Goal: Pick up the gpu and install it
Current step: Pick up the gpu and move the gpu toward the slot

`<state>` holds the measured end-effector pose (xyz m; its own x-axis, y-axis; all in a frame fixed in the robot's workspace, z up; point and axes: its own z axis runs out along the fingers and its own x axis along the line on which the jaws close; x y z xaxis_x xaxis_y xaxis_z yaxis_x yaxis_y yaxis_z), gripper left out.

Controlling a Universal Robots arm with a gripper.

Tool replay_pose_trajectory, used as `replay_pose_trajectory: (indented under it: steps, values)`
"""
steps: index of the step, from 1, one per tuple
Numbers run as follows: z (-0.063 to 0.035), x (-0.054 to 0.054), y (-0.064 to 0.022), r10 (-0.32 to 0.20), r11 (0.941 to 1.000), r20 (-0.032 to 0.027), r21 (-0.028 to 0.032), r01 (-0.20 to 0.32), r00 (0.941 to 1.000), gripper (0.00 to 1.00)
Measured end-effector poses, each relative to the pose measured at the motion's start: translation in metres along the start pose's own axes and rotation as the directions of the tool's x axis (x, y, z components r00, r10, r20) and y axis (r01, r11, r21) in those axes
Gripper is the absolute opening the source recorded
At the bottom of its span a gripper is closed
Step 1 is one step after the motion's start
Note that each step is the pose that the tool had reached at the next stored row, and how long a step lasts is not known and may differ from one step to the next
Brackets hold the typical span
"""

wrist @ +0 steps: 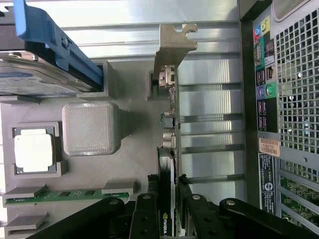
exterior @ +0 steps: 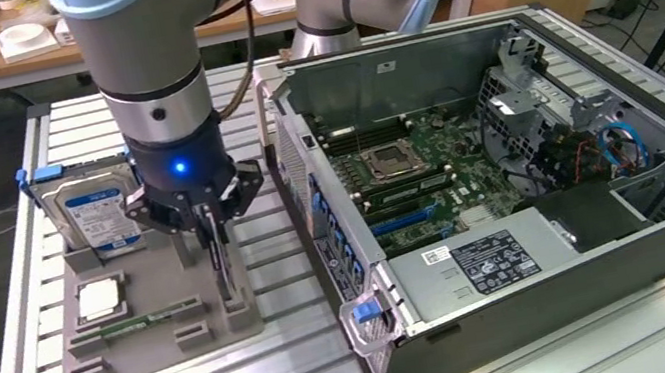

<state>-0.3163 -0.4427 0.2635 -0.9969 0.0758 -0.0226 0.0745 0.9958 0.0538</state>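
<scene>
Black fingers (wrist: pixel 144 219) of the gripper (wrist: pixel 168 193) are sitting closest to the wrist lens, pressing on the gpu (wrist: pixel 169 164) from both sides. The jaws are standing partly closed, pinching the card's two flat faces. The card is running away from them edge-on as a thin strip and ending in its metal bracket (wrist: pixel 173 47). It is standing on edge along the grey tray (wrist: pixel 124 159), probably so that its faces are offered to a pinch from above. Beside it the hard drive (wrist: pixel 45 79), the processor (wrist: pixel 34 152) and the memory stick (wrist: pixel 60 195) are each sitting in their own recesses, clear of the fingers.

Over in the exterior view, the computer case (exterior: pixel 494 342) is lying on its side with the motherboard (exterior: pixel 417 162) facing upward, seemingly so its slots are open to the arm. At the exterior view's left of it, the gripper (exterior: pixel 214 233) is pointing straight down over the tray (exterior: pixel 158 353). The gpu (exterior: pixel 222 271) is showing as a dark strip directly beneath the fingertips, gripped at its upper edge. Its lower edge is reaching down among the tray's slot blocks, and whether it is resting there or just lifted I cannot tell. The hard drive (exterior: pixel 93 211) is standing upright just behind the gripper.
</scene>
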Motion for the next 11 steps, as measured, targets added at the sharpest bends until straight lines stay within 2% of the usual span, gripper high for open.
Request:
replay_pose_trajectory:
  steps: [11]
  values:
    - [-0.0142, 0.0, 0.0008, 0.0, 1.0, 0.0001, -0.0001, 0.0, 1.0, 0.26]
